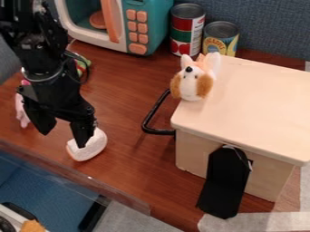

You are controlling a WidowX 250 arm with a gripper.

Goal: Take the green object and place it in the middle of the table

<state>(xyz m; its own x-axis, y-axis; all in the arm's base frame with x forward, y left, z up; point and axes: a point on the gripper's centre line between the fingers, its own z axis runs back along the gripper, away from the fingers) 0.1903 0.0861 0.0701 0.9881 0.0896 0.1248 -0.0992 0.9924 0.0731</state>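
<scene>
Material is hard to judge in the camera view: the small green object with red patches [82,65] sits on the brown wooden desk [124,95], near the teal-and-white toy microwave [152,27] and partly hidden by the black robot arm [45,56] and its cable. It is probably light and may slide or roll if nudged; a gentle hold across its middle seems best. The arm comes in from the upper left, and its black end effector [63,139] hangs downward, fingers spread and gripping nothing, beside the white rounded object [94,146].
</scene>
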